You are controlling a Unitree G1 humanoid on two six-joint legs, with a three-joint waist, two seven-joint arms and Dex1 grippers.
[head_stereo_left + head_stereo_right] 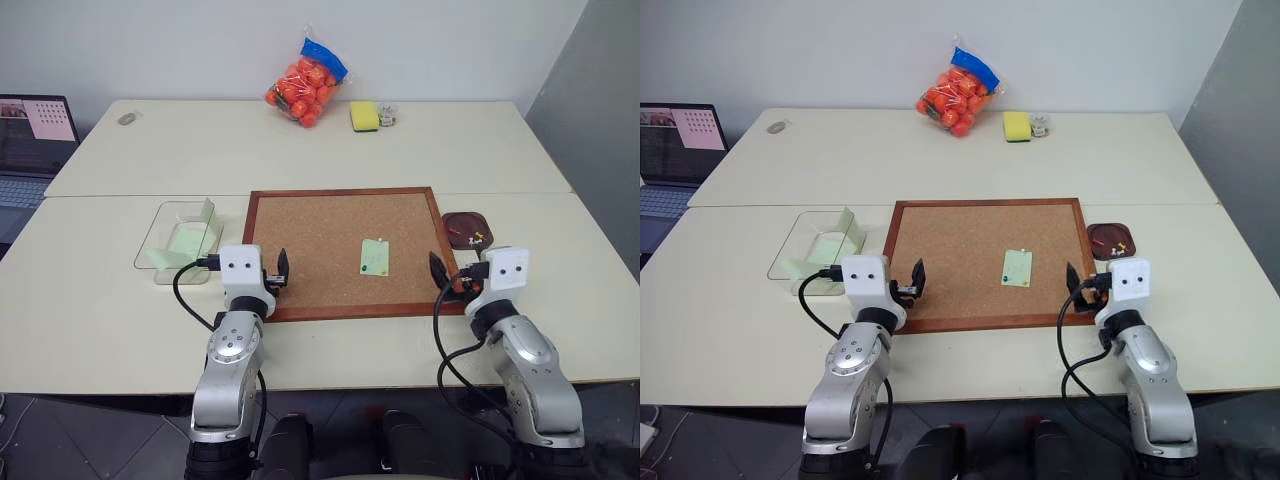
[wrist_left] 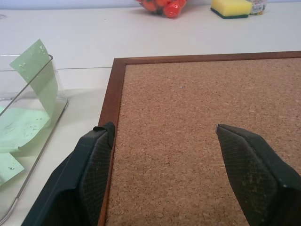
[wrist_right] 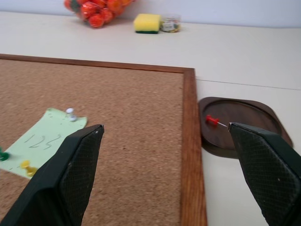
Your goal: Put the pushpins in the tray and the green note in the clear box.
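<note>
- Right now the pale green rectangular paper note [image 1: 375, 257] lies flat on the wood-framed cork board [image 1: 320, 230], toward its right half, held down by tiny pushpins [image 3: 70, 113]: a whitish head at one corner, a yellow one and a green one along the near end.
- From the right gripper [image 1: 452, 272], the note sits at about ten o'clock, a short way in over the board; from the left gripper [image 1: 270, 270] it lies at roughly two o'clock and farther off. By my reckoning the right arm is the nearer one for pulling pins.
- Its long axis runs nearly front to back, only slightly tilted, with a handwritten dark scribble across it.
- Both grippers hover level at the board's near edge, fingers spread wide, gripping nothing.
- A small dark reddish-brown rounded-square tray [image 1: 465, 222] rests just beside the board's right frame, at about twelve o'clock from the right gripper; a red-headed pin [image 3: 212, 120] and a couple of lighter ones lie in it.
- Off the board's left edge stands a clear shallow rectangular plastic box [image 1: 172, 222], at about nine to ten o'clock from the left gripper, with other green slips inside, one leaning up against its wall.
</note>
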